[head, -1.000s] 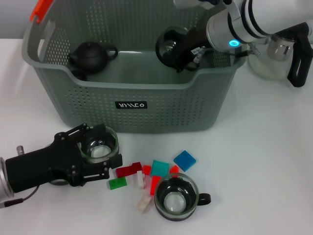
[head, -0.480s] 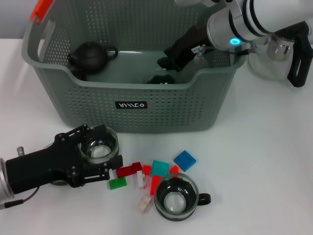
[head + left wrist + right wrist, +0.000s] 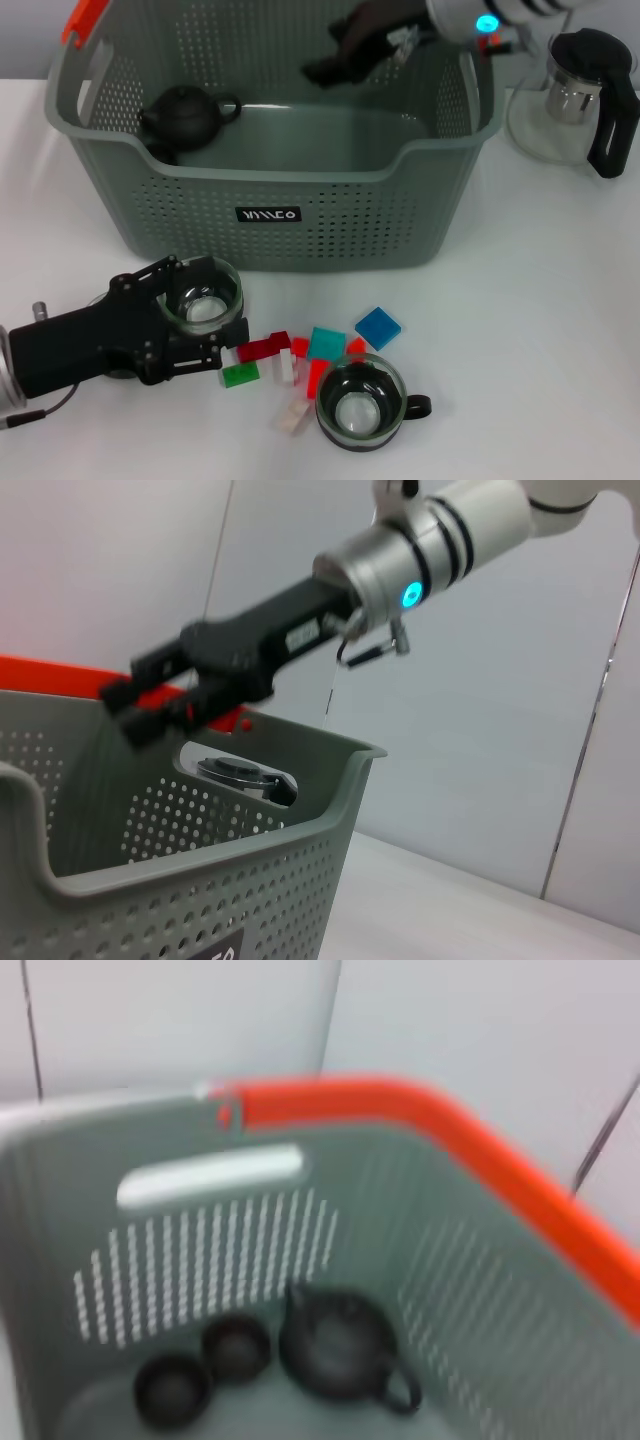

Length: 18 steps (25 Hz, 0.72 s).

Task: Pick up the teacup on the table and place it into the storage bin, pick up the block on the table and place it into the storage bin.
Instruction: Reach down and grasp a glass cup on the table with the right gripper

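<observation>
Bin (image 3: pixel 270 215) stands at the back of the white table (image 3: pixel 540 300), its black label facing the robot and an orange handle end at its left corner. Inside, near the left wall, sits a dark teapot (image 3: pixel 185 112); the right wrist view shows that teapot (image 3: pixel 338 1348) with two small dark cups (image 3: pixel 172 1388) beside it on the bin floor.

Right gripper (image 3: pixel 335 55) hangs above the bin's rear right part, over the interior, its black fingers parted and nothing between them; the left wrist view shows the same gripper (image 3: pixel 150 702) above the bin rim, fingers apart and empty.

Left gripper (image 3: pixel 195 320) hovers above the table in front of the bin's left half, its black jaws open above a glass teacup (image 3: pixel 203 298) that stands on the table.

A second glass teacup (image 3: pixel 360 402) with a dark handle stands further right, near the table's front edge. Between the two cups lie scattered blocks (image 3: pixel 290 360): red, green, teal, pale, and a blue one (image 3: pixel 378 327) just beside the second cup's far side.

A glass kettle (image 3: pixel 575 95) with a black handle stands right of the bin.
</observation>
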Tool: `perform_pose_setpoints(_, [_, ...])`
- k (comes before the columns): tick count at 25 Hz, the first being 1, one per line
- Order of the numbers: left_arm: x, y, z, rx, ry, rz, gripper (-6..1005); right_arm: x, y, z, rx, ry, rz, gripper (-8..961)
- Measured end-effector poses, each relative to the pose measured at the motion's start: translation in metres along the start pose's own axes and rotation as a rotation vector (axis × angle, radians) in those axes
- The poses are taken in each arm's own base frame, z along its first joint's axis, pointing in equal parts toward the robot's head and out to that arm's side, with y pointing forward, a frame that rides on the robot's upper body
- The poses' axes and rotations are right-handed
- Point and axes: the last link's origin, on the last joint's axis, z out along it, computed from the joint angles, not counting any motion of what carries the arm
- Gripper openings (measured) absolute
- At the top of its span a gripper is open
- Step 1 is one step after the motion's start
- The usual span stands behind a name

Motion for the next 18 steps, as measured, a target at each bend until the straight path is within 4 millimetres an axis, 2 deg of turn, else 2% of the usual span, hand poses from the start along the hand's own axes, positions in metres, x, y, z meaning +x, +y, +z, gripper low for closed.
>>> perform_pose_setpoints(5, [0.0, 0.0, -0.001, 0.001, -0.002, 0.0, 933, -0.022, 0.002, -0.034, -0.009, -0.145, 0.001, 624])
perform_pose_setpoints(9, [0.0, 0.0, -0.001, 0.0, -0.004, 0.0, 933, -0.024, 0.01, -0.063, -0.055, -0.249, -0.003, 622])
perform_pose_setpoints(13, [-0.001, -0.001, -0.001, 0.003, -0.01, 0.003, 933, -0.01, 0.027, -0.083, -0.142, -0.272, -0.052, 620])
perform_pose_setpoints(18, [0.0, 0.0, -0.003, -0.001, -0.013, 0.008, 933, 0.021, 0.052, -0.101, -0.278, -0.214, -0.151, 617])
